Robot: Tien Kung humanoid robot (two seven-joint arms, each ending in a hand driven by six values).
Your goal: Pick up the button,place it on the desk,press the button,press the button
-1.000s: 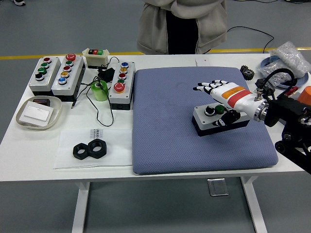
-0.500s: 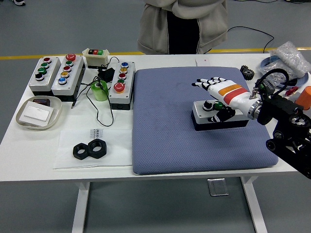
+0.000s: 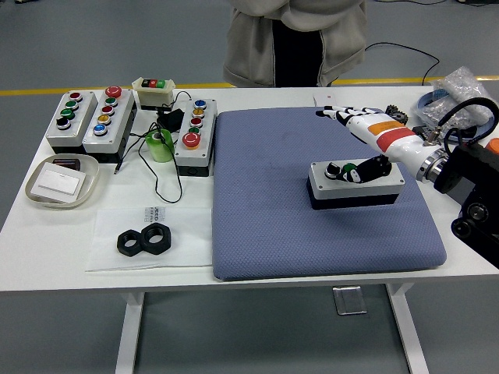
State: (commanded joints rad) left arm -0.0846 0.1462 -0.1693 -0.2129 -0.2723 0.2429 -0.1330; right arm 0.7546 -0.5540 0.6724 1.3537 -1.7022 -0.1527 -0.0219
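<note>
One hand [image 3: 360,125], the right, has lifted off the button box [image 3: 355,184], fingers spread, holding nothing

You see a matt, woven-looking blue cloth pad [image 3: 312,195], a smooth plastic-looking button box [image 3: 356,185] with glossy caps, the right hand [image 3: 360,125] in glossy white shell, and two matt black nuts [image 3: 145,240].

The button box [image 3: 356,184], grey on top with a black base, lay flat on the right half of the blue mat [image 3: 265,226], carrying a black knob and a green button.
</note>
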